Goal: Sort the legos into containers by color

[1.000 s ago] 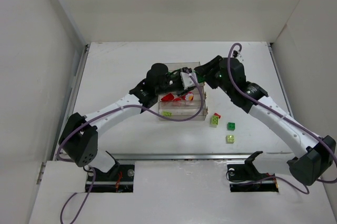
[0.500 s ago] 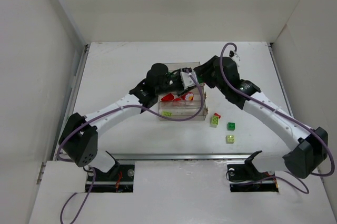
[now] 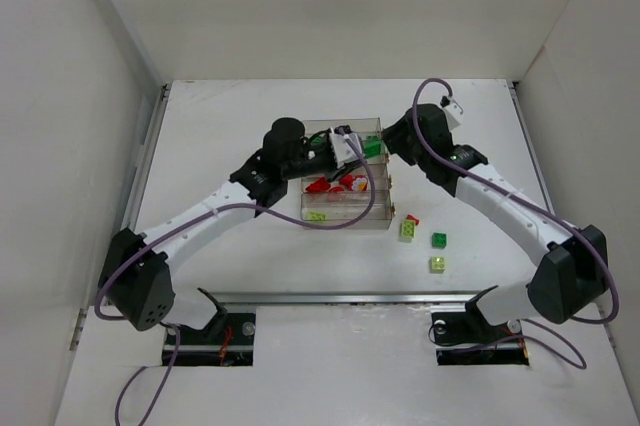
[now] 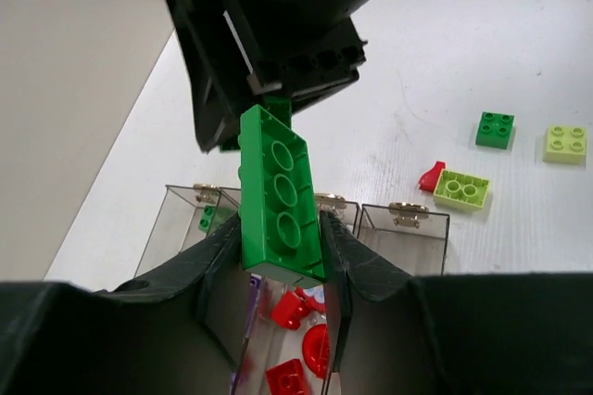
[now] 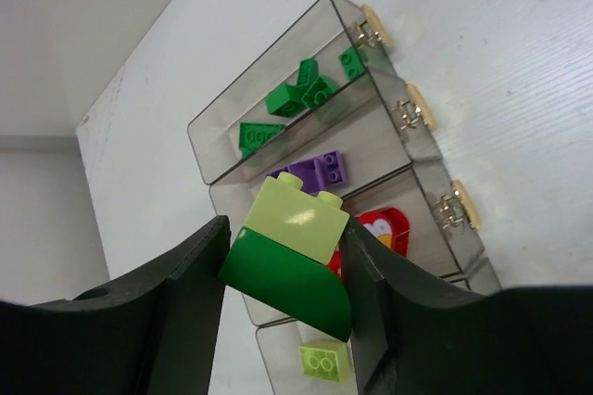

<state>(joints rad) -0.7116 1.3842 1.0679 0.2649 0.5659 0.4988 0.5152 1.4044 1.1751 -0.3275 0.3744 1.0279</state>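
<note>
Over the clear tray (image 3: 345, 218) my two grippers meet. The left gripper (image 4: 281, 228) is shut on the near end of a long green lego (image 4: 278, 186). The lego's far end reaches up under the right gripper's black body (image 4: 278, 33). My right gripper (image 5: 287, 256) is shut on a lime lego (image 5: 298, 217) stacked on a dark green piece (image 5: 287, 286). Below, the compartments hold green legos (image 5: 296, 98), a purple one (image 5: 320, 171), red ones (image 5: 384, 226) and a lime one (image 5: 324, 360), row by row.
Loose on the table right of the tray lie a lime brick (image 3: 409, 230) with a red bit (image 3: 413, 218) beside it, a dark green brick (image 3: 439, 239) and another lime brick (image 3: 437, 263). White walls enclose the table on three sides.
The left jaws have closed in on the long green lego and the left arm has drawn slightly left. The right arm has swung its elbow back, its gripper staying over the tray.
</note>
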